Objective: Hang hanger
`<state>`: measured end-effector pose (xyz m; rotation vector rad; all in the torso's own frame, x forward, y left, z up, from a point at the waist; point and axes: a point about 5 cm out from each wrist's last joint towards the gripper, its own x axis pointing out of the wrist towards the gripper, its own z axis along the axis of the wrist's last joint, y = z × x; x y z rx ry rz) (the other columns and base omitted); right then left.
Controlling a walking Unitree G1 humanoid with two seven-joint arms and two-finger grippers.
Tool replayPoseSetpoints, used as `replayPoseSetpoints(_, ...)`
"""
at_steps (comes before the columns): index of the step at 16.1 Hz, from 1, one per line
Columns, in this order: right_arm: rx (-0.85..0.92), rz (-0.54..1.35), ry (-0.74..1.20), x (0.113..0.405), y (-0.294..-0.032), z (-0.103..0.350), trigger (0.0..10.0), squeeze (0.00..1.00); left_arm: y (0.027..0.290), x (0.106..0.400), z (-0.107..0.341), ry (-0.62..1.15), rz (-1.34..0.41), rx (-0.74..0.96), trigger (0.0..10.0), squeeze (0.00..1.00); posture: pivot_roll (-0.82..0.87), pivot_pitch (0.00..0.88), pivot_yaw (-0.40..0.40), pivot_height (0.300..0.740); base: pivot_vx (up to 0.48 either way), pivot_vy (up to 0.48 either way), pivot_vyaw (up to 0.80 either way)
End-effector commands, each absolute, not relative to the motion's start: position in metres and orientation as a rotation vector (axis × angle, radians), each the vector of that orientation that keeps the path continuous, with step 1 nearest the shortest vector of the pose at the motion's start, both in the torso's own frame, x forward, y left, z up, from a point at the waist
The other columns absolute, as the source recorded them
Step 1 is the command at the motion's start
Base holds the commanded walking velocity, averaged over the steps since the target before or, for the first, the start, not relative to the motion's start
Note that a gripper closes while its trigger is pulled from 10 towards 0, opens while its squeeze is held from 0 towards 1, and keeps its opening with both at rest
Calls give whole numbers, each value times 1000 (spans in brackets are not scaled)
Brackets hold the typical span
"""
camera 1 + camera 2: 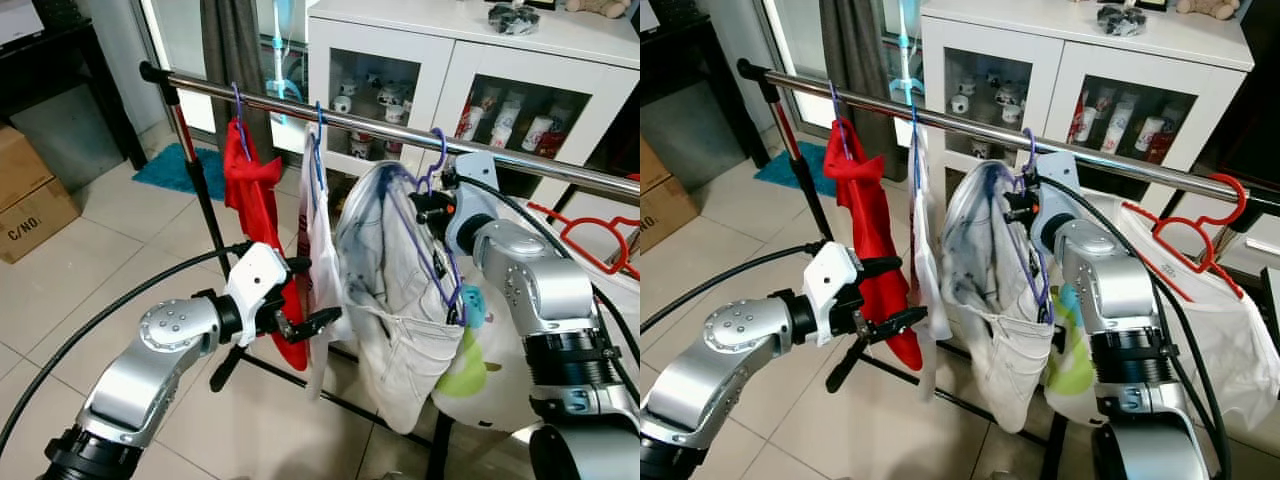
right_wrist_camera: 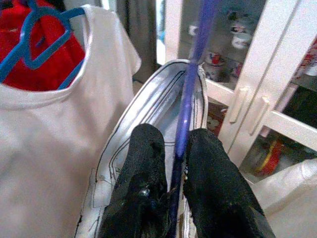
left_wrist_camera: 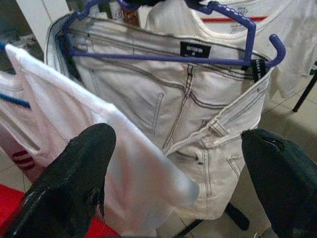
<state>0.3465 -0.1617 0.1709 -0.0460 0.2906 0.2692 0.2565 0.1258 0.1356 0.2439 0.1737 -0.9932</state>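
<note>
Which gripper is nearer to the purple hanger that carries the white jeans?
The right. The right gripper is shut on the purple hanger, just below the rail. The left gripper is open, lower and apart, beside the white shirt.

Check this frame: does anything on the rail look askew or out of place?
Yes. The purple hanger carrying the white jeans hangs about level, its hook at the rail and the jeans bunched unevenly. The right gripper pinches its stem. The left gripper is open beside the white shirt.

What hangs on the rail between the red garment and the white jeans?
A white T-shirt on a blue hanger hangs between the red garment and the white jeans, clearest in the left eye view.
</note>
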Motion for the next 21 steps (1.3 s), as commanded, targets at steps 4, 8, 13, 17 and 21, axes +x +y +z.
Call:
replayPoseSetpoints(4,0,227,243,350,-161,188,10000,1000,128,259,136,166,-989,265,10000,0,-128,0,12,740,0,0,0)
replayPoseSetpoints(8,-10,164,255,350,-160,189,10000,0,128,262,136,165,-986,270,10000,0,-125,0,18,740,0,0,0)
replayPoseSetpoints(13,2,102,285,353,-160,182,2706,0,126,267,140,154,-985,275,10000,0,-117,0,25,740,0,0,0)
replayPoseSetpoints(17,-7,116,281,352,-162,183,0,0,128,268,141,155,-979,287,10000,0,-115,0,29,740,0,0,0)
replayPoseSetpoints(21,-14,173,267,352,-157,184,0,0,128,271,144,146,-966,296,10000,0,-113,0,32,740,0,0,0)
